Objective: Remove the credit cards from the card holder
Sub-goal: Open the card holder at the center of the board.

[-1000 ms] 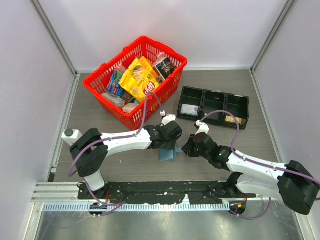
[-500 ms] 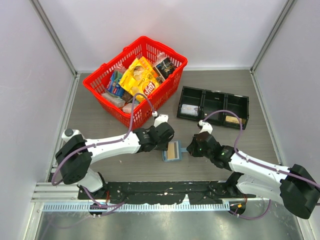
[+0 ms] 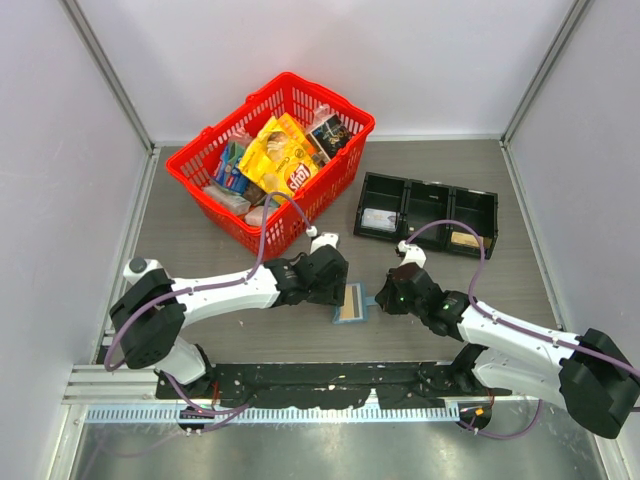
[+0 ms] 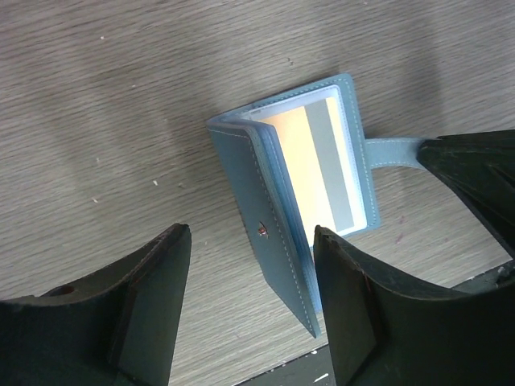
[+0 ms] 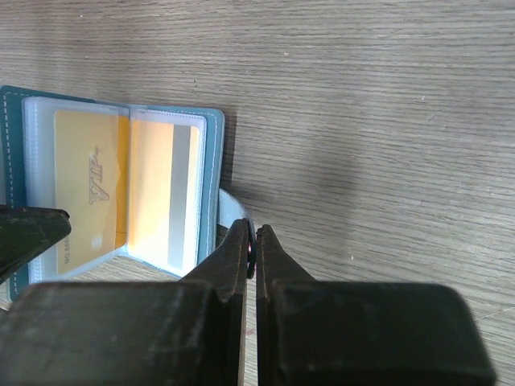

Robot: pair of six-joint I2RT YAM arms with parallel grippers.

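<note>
The blue card holder [image 3: 349, 303] lies open on the table between my two grippers. Tan-gold credit cards [image 5: 84, 193] sit in its clear pockets; one shows a grey stripe [image 4: 322, 165]. In the left wrist view its left cover [image 4: 269, 241] stands tilted up. My left gripper [image 3: 331, 285] is open, its fingers [image 4: 165, 273] either side of that cover's near end [image 4: 251, 235], and I cannot tell whether they touch it. My right gripper [image 3: 386, 298] is shut on the holder's little side tab [image 5: 232, 205], fingertips [image 5: 251, 241] low by the table.
A black three-compartment tray [image 3: 428, 190] stands at the back right, holding a pale card [image 3: 377, 218] and a tan card [image 3: 463, 240]. A red basket [image 3: 200, 185] full of packets stands at the back left. The black mounting rail [image 3: 320, 380] runs along the near edge.
The card holder was closed under my left gripper; it now lies open with the cards showing. My left gripper has moved only a little. My right gripper has kept hold of the tab.
</note>
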